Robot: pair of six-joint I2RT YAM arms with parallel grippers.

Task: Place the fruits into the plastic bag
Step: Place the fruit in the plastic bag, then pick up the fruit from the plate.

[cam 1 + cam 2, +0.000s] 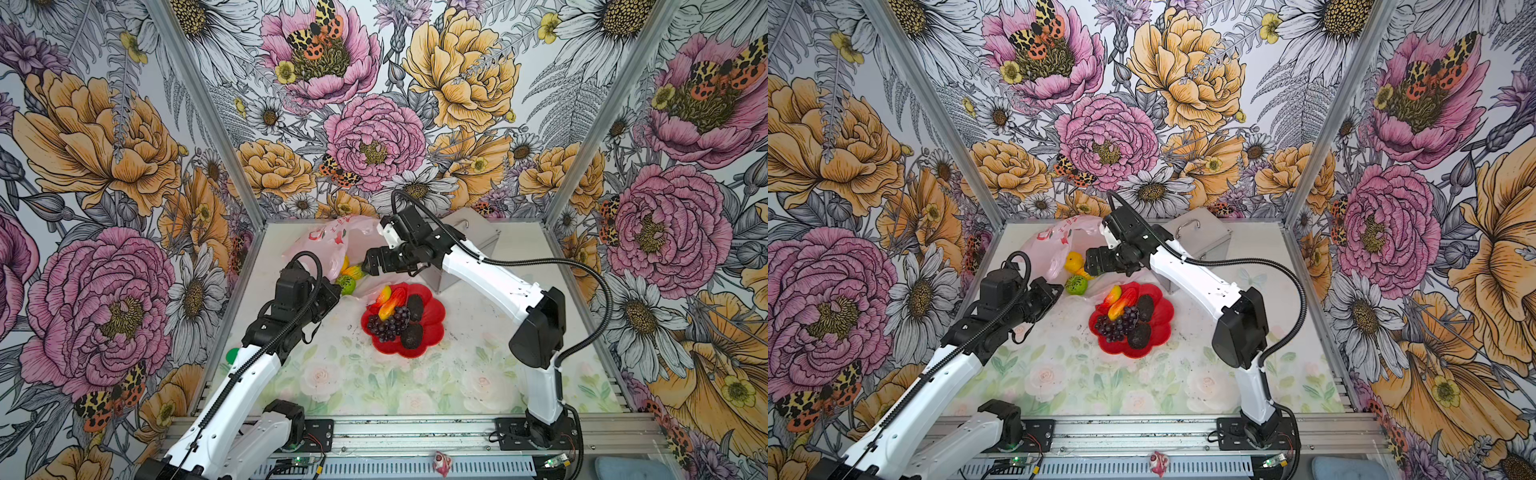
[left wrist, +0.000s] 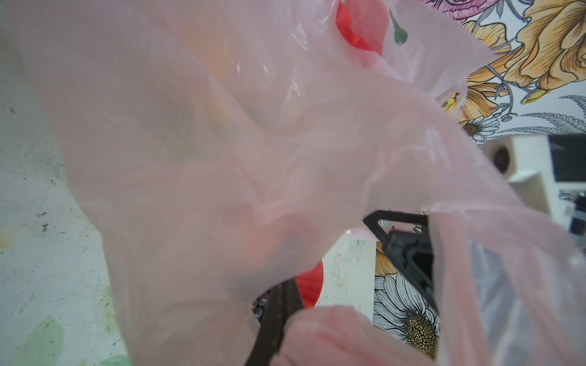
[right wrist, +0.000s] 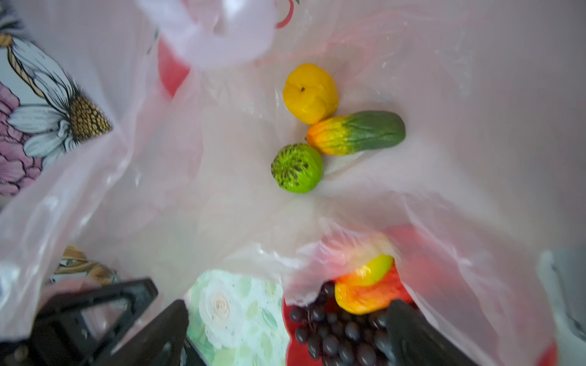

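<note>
On the rose-printed tabletop (image 1: pixel 374 374), the thin pink plastic bag (image 1: pixel 332 241) holds a yellow lemon (image 3: pixel 310 92), green lime (image 3: pixel 297 168) and green-orange long fruit (image 3: pixel 356 132). The left gripper (image 1: pixel 336 291) pinches the bag's rim; the right gripper (image 3: pixel 287 305) is wide and empty. If the pinch slips, the mouth may collapse and spill them.

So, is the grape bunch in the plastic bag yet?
No, the grape bunch lies on the red dish, outside the plastic bag.
</note>
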